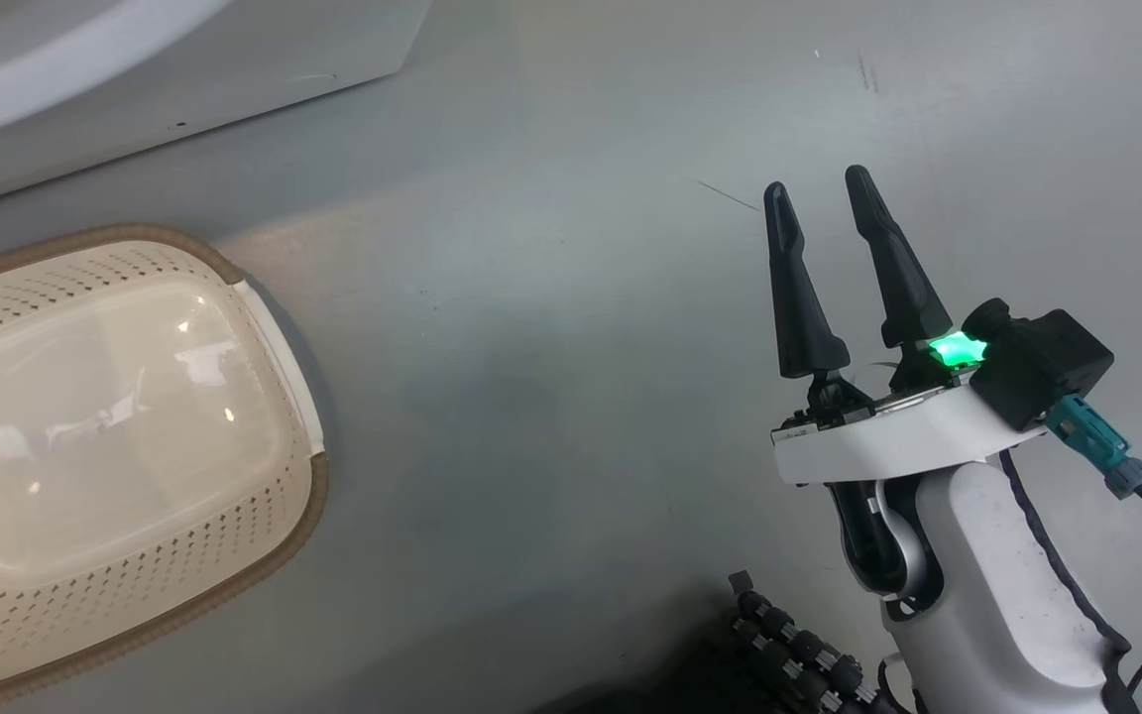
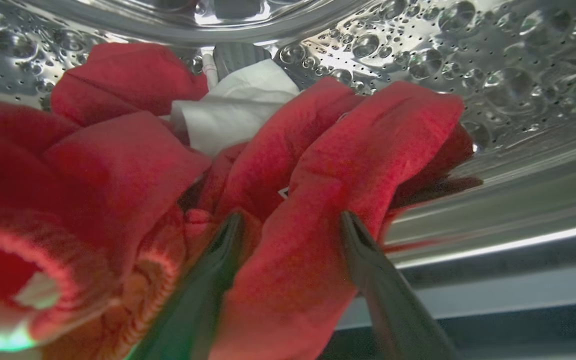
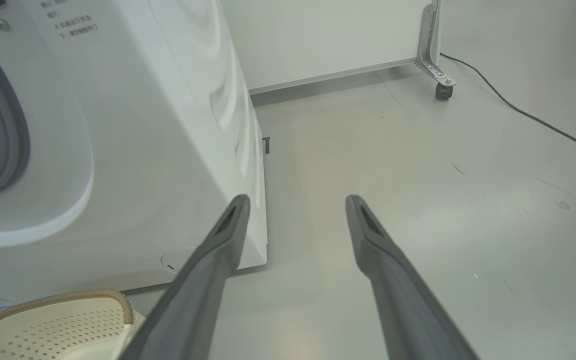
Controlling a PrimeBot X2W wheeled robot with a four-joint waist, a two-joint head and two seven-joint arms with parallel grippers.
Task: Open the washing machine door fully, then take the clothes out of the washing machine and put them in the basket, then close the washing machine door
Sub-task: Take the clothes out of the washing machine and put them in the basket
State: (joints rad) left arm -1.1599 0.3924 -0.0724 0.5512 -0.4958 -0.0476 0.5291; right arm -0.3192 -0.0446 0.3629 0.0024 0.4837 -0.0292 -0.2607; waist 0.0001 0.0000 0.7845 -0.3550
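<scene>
Two long dark fingers (image 2: 203, 290) of my left jaws stand fully apart inside the perforated steel drum (image 2: 493, 60). A thick fold of the soft bright red clothes (image 2: 318, 165) rises between them, and they have not closed on it. I judge they are spread this wide so that one closing takes a good bunch of cloth rather than a thin edge. A piece of white fabric (image 2: 238, 110) lies further back in the heap, against the drum wall.

My right jaws are just as wide open and hold nothing, their fingers (image 1: 799, 297) hanging over the bare grey floor (image 1: 551, 347), well apart from the work. That looks like waiting out of the way.

The head view gives what the left wrist view cannot: the small cream perforated plastic basket (image 1: 254, 535) with its brown woven-look rim sits on the floor with nothing in it, just before the big white washing machine (image 1: 184, 89). That puts it close for the drop.

The right wrist view adds the machine's front (image 3: 158, 150) with its grey rubber ring (image 3: 15, 135), and a corner of the basket (image 3: 68, 320) beside the machine's foot. The clothes all lie in the drum, so unloading has barely begun.
</scene>
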